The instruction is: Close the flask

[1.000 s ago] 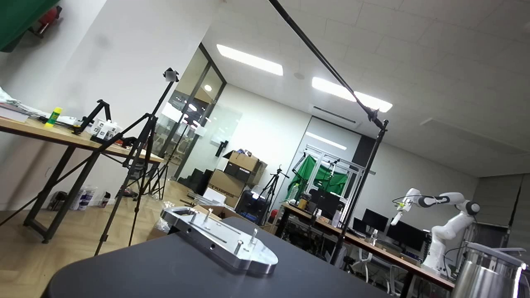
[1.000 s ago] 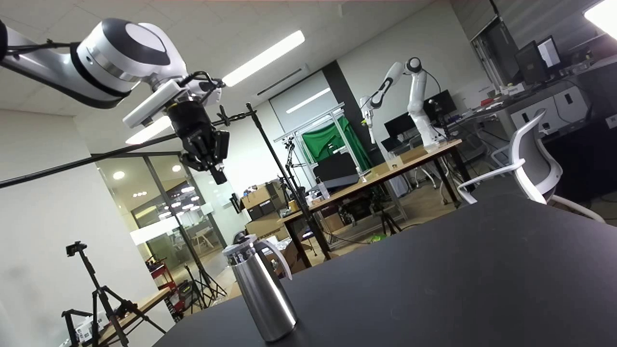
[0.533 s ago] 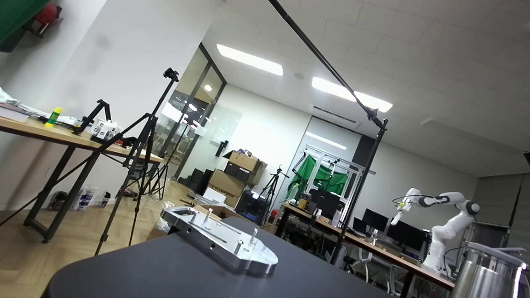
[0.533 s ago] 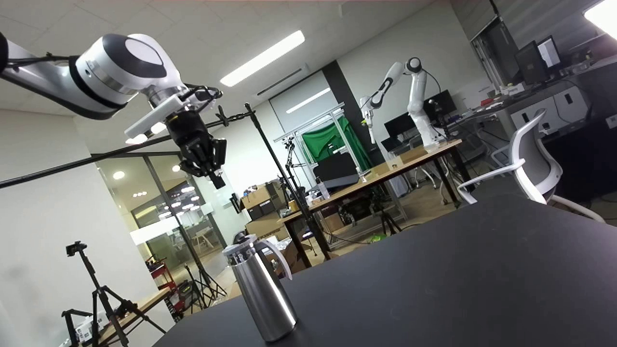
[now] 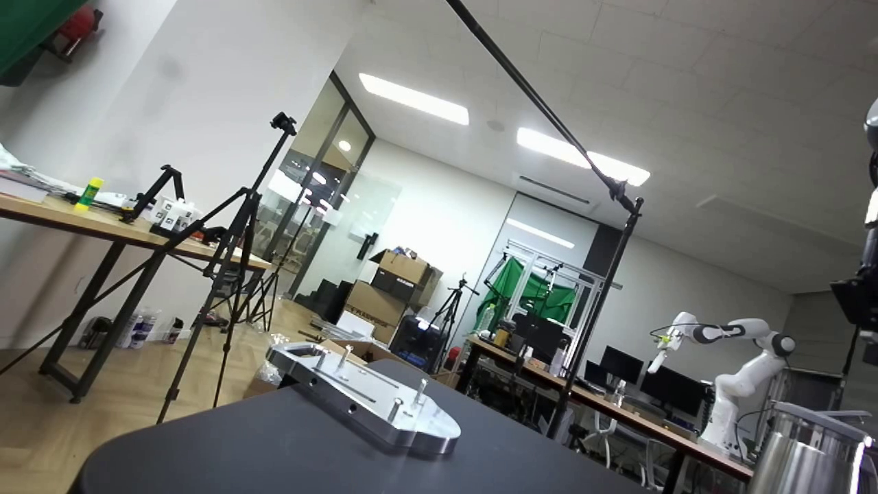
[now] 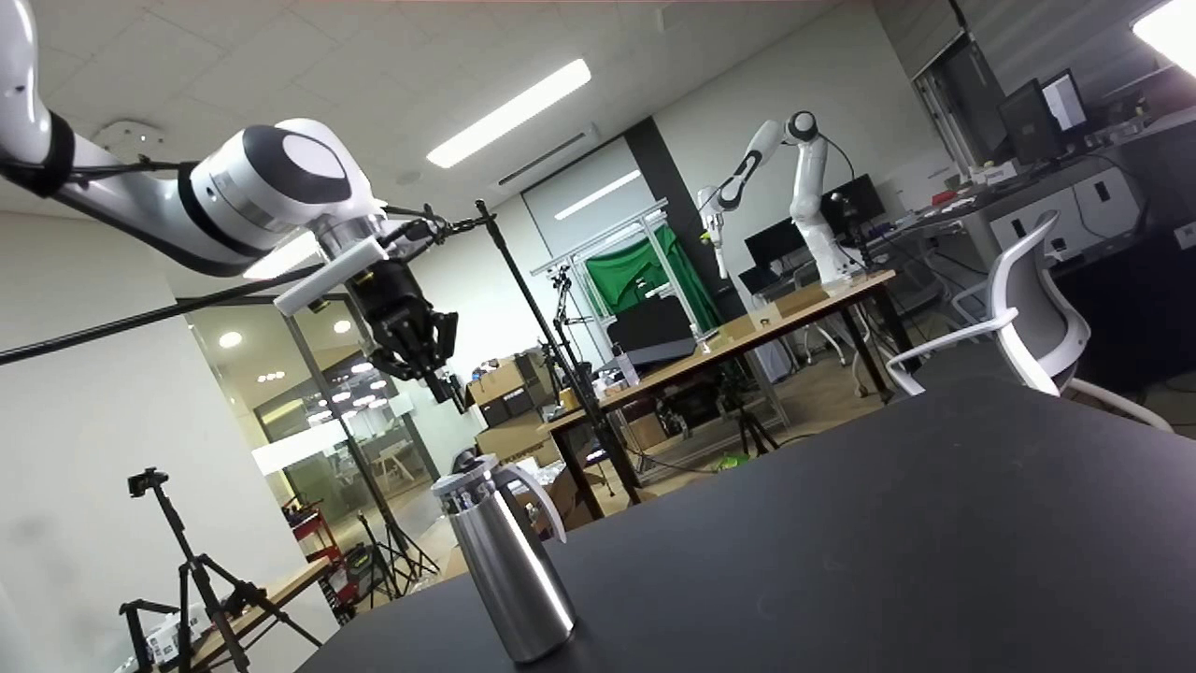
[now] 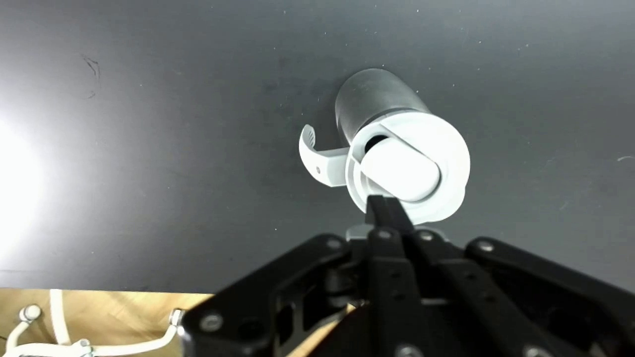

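Note:
A steel flask [image 6: 514, 570] with a pale grey lid [image 7: 412, 163] and handle [image 7: 325, 166] stands on the dark table [image 6: 841, 542]. It also shows at the right edge of an exterior view [image 5: 809, 453]. In the wrist view a white oval piece [image 7: 401, 169] sits in the lid with a dark gap [image 7: 375, 143] at one end. My gripper [image 7: 383, 198] is shut, fingertips together and holding nothing. In an exterior view the gripper [image 6: 437, 388] hangs above the flask, apart from it.
A silver metal plate with upright pins [image 5: 370, 394] lies on the table near the flask. The table's edge [image 7: 104, 290] runs along the lower left of the wrist view, with white tubular legs [image 7: 134, 348] beyond. A white-armed chair [image 6: 1028, 318] stands beside the table.
My gripper has moved down and slightly right toward the flask in an exterior view. The arm has come into sight at the right edge of an exterior view. The flask has not moved.

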Controlling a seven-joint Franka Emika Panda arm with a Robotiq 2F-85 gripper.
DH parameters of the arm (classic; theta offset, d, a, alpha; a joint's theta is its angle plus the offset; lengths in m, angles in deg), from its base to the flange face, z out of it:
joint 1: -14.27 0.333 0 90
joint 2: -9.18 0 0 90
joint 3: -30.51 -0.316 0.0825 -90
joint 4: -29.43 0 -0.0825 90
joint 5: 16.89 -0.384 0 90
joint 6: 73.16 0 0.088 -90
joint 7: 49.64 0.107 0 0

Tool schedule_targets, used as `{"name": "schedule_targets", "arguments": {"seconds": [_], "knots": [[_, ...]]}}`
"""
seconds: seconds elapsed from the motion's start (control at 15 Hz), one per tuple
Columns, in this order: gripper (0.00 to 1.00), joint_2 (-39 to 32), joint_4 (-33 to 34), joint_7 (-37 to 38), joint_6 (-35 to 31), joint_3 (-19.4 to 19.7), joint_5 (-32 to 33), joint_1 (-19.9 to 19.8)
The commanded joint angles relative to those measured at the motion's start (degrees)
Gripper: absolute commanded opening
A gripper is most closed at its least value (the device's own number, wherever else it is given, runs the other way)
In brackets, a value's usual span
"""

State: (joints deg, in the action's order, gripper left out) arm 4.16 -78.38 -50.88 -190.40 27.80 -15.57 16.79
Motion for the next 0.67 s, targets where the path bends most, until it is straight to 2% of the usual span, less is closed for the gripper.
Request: {"name": "schedule_targets", "arguments": {"seconds": [0.0,0.6], "knots": [[0.0,-2.7,2.2,1.4,-0.1,-0.1,1.1,0.5],[0.0,-5.0,1.8,1.3,-0.5,-0.4,2.5,1.4]]}}
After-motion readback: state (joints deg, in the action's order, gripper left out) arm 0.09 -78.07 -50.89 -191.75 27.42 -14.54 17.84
